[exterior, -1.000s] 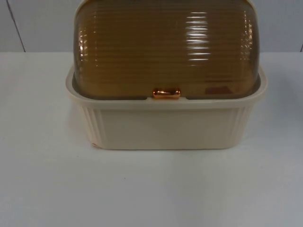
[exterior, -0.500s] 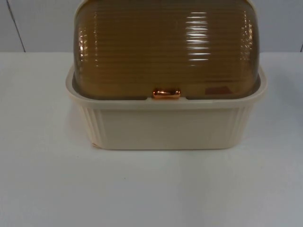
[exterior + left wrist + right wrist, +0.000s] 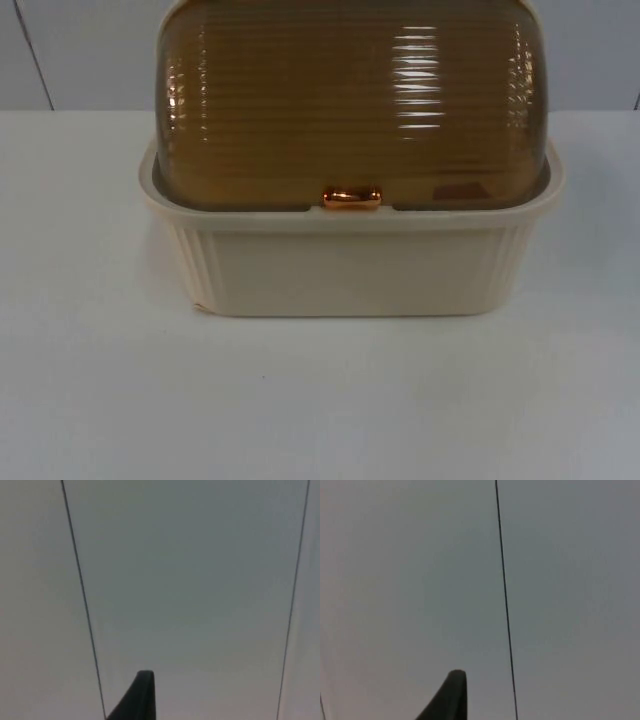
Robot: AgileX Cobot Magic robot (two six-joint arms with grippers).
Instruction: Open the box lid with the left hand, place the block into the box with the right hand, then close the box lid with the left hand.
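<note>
box (image 3: 350, 265) mid-table, lid (image 3: 350, 105) down | lid likely light, stiff, slick; take the knob (image 3: 351, 198) | left gripper (image 3: 142, 700), right gripper (image 3: 450, 697) face the wall (image 3: 190, 580); finger spread can't be told

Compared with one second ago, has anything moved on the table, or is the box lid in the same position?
Nothing has visibly changed. The cream box stands in the same place on the white table, its brown ribbed lid is down as before, with the copper handle at its front edge. A reddish shape shows through the lid where it did earlier.
</note>
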